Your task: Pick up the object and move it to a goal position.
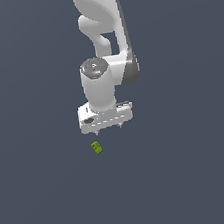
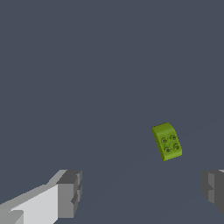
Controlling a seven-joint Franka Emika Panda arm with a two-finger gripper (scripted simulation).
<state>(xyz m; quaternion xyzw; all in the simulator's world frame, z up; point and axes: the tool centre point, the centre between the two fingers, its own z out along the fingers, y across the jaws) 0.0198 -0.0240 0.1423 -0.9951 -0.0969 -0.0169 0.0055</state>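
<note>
The object (image 1: 96,148) is a tiny yellow-green block lying on the dark grey floor, just below the white gripper (image 1: 109,129) in the exterior view. In the wrist view the object (image 2: 166,141) shows a studded top face and lies flat, apart from both fingers. The gripper (image 2: 142,192) is open, with one grey fingertip (image 2: 70,194) on one side and the other fingertip (image 2: 213,189) at the picture's edge. Nothing is between the fingers. The block sits off the line between them, nearer the second fingertip.
The white arm (image 1: 105,39) rises behind the gripper toward the exterior view's top. A plain dark grey floor (image 1: 193,173) surrounds the block, and no other objects show.
</note>
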